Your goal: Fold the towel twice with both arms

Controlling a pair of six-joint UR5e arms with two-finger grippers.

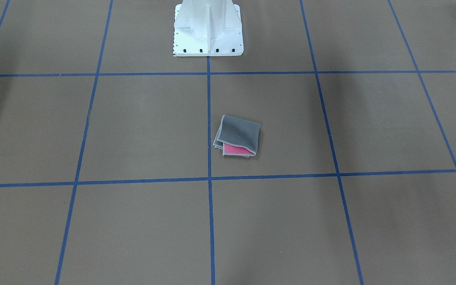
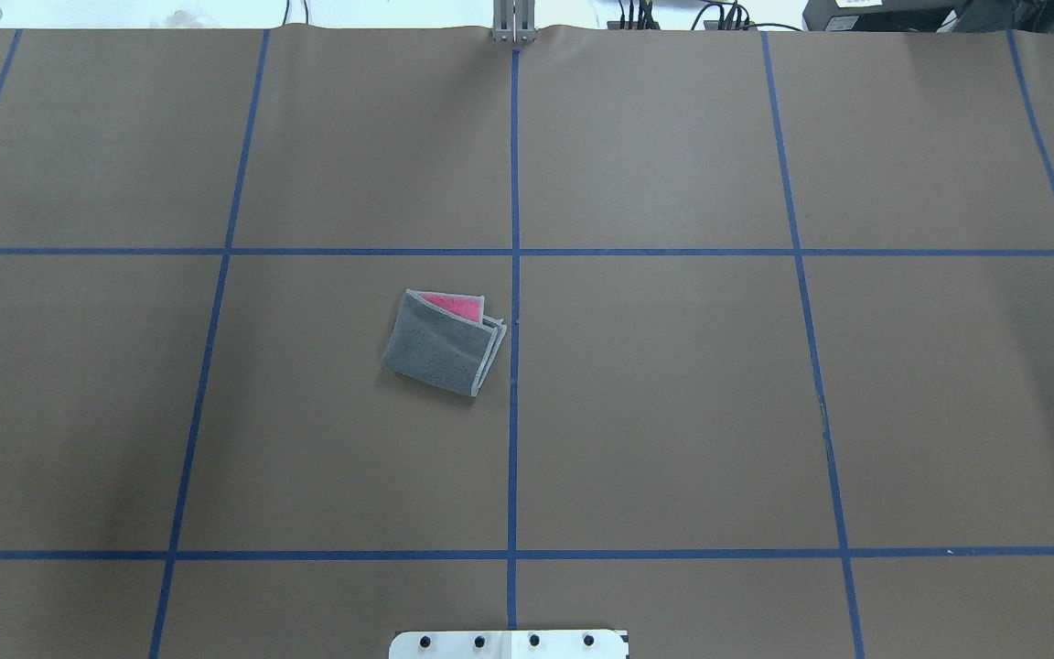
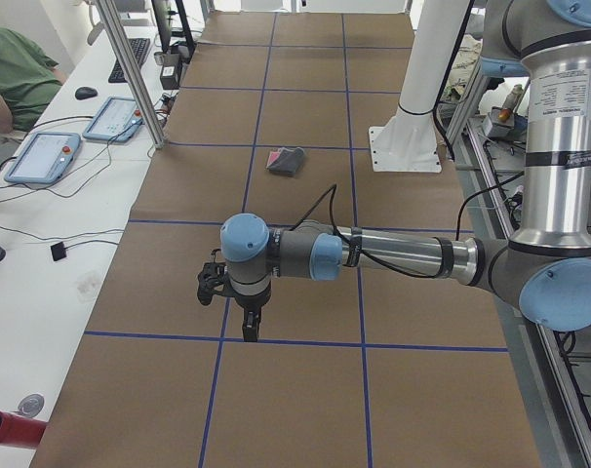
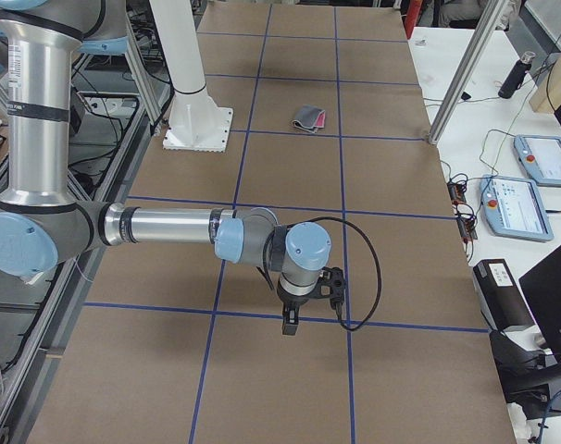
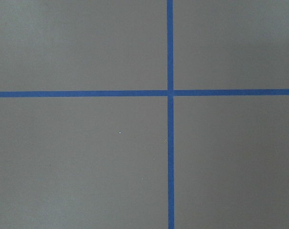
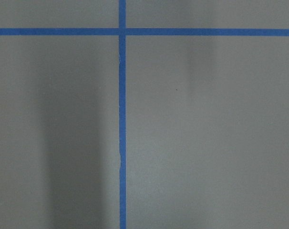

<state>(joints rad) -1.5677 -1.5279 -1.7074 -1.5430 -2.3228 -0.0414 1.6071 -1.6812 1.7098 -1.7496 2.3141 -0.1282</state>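
Note:
The towel (image 1: 237, 134) lies folded small near the table's middle, dark grey face up, with a pink strip showing at one edge. It also shows in the overhead view (image 2: 443, 343) and, far off, in both side views (image 3: 286, 160) (image 4: 310, 117). My left gripper (image 3: 249, 327) hangs over a blue tape line at the table's left end, far from the towel. My right gripper (image 4: 290, 324) hangs over a tape line at the right end. Both show only in the side views, so I cannot tell whether they are open or shut. Nothing hangs from either.
The white pedestal base (image 1: 208, 29) stands at the robot's side of the brown table, which is marked with a blue tape grid (image 2: 515, 252). Tablets and cables (image 3: 42, 156) lie on a side desk. A person in green (image 3: 13, 83) sits there.

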